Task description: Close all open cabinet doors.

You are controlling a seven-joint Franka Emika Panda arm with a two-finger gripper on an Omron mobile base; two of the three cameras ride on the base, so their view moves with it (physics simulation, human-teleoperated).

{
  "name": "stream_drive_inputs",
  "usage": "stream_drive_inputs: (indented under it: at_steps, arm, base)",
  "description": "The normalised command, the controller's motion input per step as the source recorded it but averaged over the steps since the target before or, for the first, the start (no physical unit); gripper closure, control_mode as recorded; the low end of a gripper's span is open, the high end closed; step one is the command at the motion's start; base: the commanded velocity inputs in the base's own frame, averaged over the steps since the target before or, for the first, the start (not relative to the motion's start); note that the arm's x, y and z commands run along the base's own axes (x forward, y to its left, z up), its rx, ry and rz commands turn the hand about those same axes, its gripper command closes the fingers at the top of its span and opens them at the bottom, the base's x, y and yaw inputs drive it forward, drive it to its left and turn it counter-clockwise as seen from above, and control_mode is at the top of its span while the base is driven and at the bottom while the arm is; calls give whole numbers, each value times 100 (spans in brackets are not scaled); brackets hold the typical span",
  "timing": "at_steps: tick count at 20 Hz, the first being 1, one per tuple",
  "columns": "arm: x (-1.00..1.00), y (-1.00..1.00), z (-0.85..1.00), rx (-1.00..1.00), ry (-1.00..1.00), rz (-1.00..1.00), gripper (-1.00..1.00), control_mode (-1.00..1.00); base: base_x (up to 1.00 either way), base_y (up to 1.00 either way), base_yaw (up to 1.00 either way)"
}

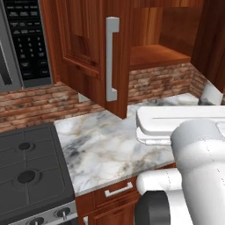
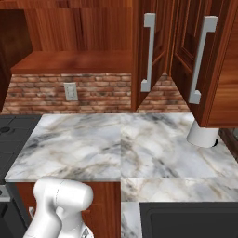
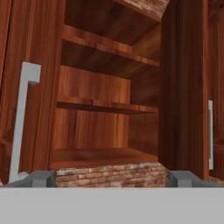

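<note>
The pincer (image 3: 111, 178) is seen in the hand view with its two dark tips set wide apart and nothing between them, so it is open and empty. It is aimed into an open wall cabinet whose shelves (image 3: 107, 105) are bare, with brick backsplash (image 3: 111, 175) just under the cabinet floor. The left cabinet door (image 3: 33, 87) stands swung out beside the opening, its silver bar handle (image 3: 22, 122) near the left tip; the right cabinet door (image 3: 183, 87) is also swung out, edge-on.

In the left base view the left door (image 1: 94, 48) hangs out over the marble table (image 1: 105, 145). It is judged that neither door is yet touched. The step is best done by laying a finger flat against the outer face of one door, away from the hinge, and pushing it steadily along its arc until flush; the handle need not be gripped.
</note>
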Motion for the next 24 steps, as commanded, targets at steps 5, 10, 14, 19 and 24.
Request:
stream_drive_inputs:
  at_steps: [5, 10, 14, 19, 24]
  arm:
    - [11, 9, 0, 0, 8, -11, -100, -100]
    - [3, 12, 0, 0, 5, -11, -100, -100]
    - [0, 4, 0, 0, 4, -2, -100, -100]
    - [4, 19, 0, 0, 0, 0, -100, -100]
    - [18, 31, 0, 0, 0, 0, -100, -100]
  base:
    - [0, 0, 0]
    - [0, 0, 0]
    - [0, 0, 0]
    - [0, 0, 0]
    - [0, 0, 0]
